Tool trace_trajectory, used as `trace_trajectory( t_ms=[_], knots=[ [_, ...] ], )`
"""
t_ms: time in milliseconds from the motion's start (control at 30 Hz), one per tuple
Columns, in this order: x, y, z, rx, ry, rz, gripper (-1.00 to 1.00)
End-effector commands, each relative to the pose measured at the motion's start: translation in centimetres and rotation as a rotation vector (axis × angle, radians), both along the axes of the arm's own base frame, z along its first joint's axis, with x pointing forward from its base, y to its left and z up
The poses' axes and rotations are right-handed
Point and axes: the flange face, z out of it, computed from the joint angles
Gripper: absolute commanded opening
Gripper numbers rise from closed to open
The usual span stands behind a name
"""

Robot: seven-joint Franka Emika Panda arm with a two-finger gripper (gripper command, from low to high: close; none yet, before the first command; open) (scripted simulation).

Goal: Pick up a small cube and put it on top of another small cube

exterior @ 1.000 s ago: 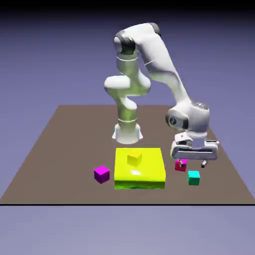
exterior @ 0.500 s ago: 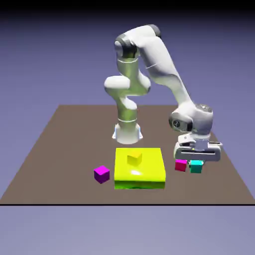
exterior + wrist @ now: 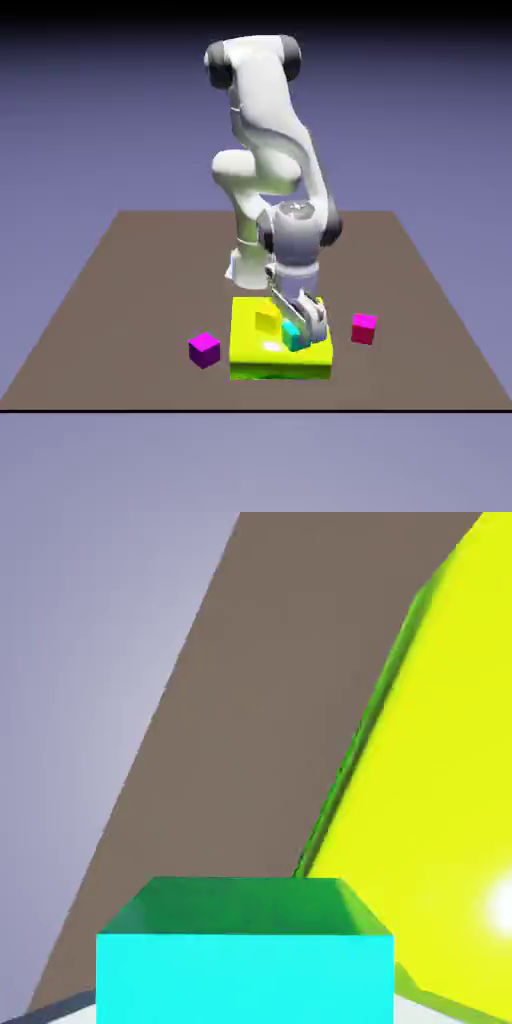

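My gripper (image 3: 298, 331) is shut on the small teal cube (image 3: 293, 334), carried just above the large flat yellow block (image 3: 280, 340). In the hand view the teal cube (image 3: 245, 957) fills the bottom middle and hides the fingertips, with the yellow block (image 3: 430, 802) to its right. The small purple-magenta cube (image 3: 204, 349) rests on the table at the exterior view's left of the yellow block, well apart from the gripper.
A small yellow cube (image 3: 267, 319) sits on top of the yellow block, just left of the gripper. A pink-red cube (image 3: 364, 328) lies on the brown table (image 3: 120, 290) to the exterior view's right of the block.
The gripper closed on the teal cube beside the pink-red cube, lifted it and swung toward the exterior view's left, over the yellow block. The pink-red cube stayed put.
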Motion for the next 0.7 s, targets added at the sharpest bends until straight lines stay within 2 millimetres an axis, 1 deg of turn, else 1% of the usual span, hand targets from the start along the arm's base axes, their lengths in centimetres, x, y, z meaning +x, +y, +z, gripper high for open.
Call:
trace_trajectory(
  t_ms=[0,100,200,300,333,367,500,633,667],
  knots=[
    [-0.4,-1.7,0.2,0.001,0.002,-0.084,-1.0],
    [-1.9,-6.9,0.8,0.007,0.002,-0.338,-1.0],
    [-4.1,-11.7,1.3,0.011,0.002,-0.591,-1.0],
    [-6.7,-14.6,0.9,-0.008,0.035,-0.764,-1.0],
    [-7.1,-14.7,0.6,-0.018,0.05,-0.775,-1.0],
    [-7.2,-14.7,0.6,-0.018,0.05,-0.775,-1.0],
    [-6.9,-15.0,-2.7,-0.021,0.047,-0.779,-1.0],
    [-7.2,-14.8,-6.4,-0.018,0.05,-0.775,-1.0],
    [-7.2,-14.8,-6.4,-0.018,0.05,-0.775,1.0]
  ],
)
